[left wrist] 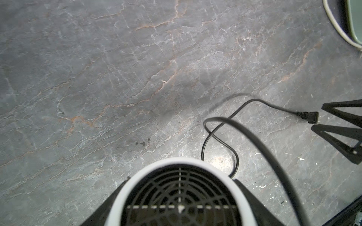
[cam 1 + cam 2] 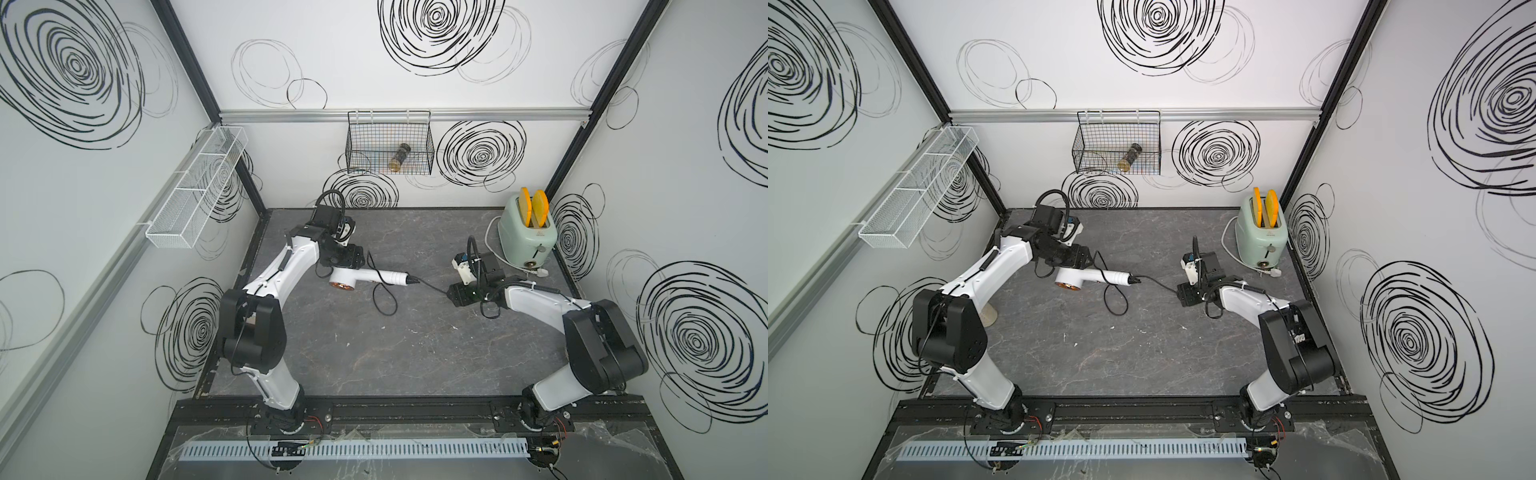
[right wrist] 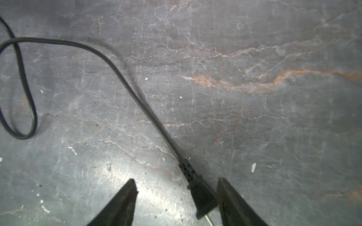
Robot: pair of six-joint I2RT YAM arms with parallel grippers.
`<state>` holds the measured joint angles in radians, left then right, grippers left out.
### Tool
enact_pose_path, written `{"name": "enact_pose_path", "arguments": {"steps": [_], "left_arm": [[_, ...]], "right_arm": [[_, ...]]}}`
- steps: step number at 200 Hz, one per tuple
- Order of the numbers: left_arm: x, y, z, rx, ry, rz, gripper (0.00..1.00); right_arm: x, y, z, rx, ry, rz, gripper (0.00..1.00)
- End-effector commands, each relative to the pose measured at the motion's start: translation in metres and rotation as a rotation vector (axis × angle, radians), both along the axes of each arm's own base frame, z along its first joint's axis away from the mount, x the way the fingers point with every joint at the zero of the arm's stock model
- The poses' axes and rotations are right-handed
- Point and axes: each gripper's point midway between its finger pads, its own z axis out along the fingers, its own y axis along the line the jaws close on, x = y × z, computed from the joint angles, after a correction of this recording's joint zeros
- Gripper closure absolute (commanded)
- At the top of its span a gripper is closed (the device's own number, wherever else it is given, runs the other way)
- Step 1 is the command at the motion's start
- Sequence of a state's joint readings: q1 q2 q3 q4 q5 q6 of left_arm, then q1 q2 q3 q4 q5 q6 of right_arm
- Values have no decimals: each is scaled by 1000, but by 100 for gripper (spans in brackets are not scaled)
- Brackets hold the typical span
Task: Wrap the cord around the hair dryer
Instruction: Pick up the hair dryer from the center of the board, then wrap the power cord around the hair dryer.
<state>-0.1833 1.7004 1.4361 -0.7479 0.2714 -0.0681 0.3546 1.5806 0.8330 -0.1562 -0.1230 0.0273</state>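
The left gripper (image 1: 181,179) is clamping the dryer (image 2: 365,277) by its head, well apart from the toaster (image 2: 527,235), toward the left arm's side. The cord (image 2: 432,286) is looping on the table (image 2: 374,353) and running toward the toaster. Its plug (image 3: 203,199) is lying between the spread fingers of the right gripper (image 3: 177,182), just beside one. The toaster's white cable (image 2: 490,237) is curling beside it, clear of the cord. A mark on the toaster's front is showing too small to read.
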Motion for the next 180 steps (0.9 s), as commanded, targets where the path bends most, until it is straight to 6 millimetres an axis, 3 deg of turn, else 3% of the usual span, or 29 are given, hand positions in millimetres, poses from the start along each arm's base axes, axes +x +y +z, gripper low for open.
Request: {"name": "enact_pose_path", "arguments": {"steps": [1, 37, 64, 118, 156, 180], "left_arm": [[3, -10, 36, -74, -87, -7, 100], [0, -4, 36, -32, -85, -2, 100], [-2, -2, 35, 12, -78, -2, 100], [1, 20, 46, 148, -102, 60, 100], [3, 23, 57, 162, -131, 76, 100], [5, 27, 62, 162, -147, 86, 100]], "right_arm": [[25, -4, -12, -90, -20, -19, 26], [46, 7, -14, -134, -35, 52, 25], [44, 15, -28, -166, 7, 143, 26], [1, 21, -36, -163, 189, 225, 30], [-18, 19, -47, -173, 262, 212, 36], [-28, 20, -41, -166, 252, 219, 35]]}}
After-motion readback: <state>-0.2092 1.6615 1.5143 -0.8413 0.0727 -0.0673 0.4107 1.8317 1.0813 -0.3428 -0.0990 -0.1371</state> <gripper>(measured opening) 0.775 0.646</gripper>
